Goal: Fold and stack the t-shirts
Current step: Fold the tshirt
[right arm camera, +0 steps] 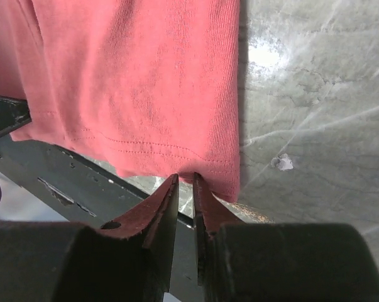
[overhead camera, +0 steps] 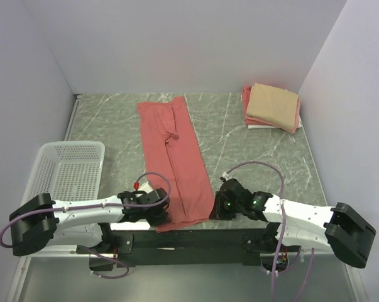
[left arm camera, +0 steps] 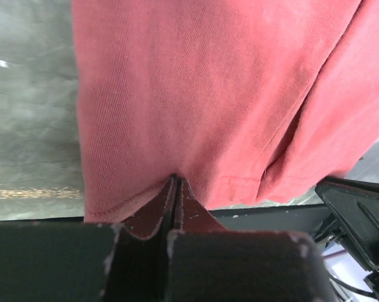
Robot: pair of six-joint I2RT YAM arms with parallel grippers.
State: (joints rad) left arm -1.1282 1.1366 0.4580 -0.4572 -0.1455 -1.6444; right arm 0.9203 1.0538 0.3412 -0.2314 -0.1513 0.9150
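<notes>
Lying lengthwise down the middle of the grey marbled worktop [overhead camera: 114, 119], folded into a long narrow strip: the salmon-red t-shirt [overhead camera: 173, 157], near hem at the front edge. Clamped on the hem's left corner, the left end effector [left arm camera: 175, 179], jaws pressed together with cloth between the tips. At the hem's right corner, the right end effector [right arm camera: 185, 178], jaws a narrow slit apart, tips right at the hem; grip on the cloth impossible to tell. Folded tan t-shirt [overhead camera: 274, 104] stacked on a pink one [overhead camera: 247, 100] in the far right corner. White mesh basket [overhead camera: 66, 170] at the left.
</notes>
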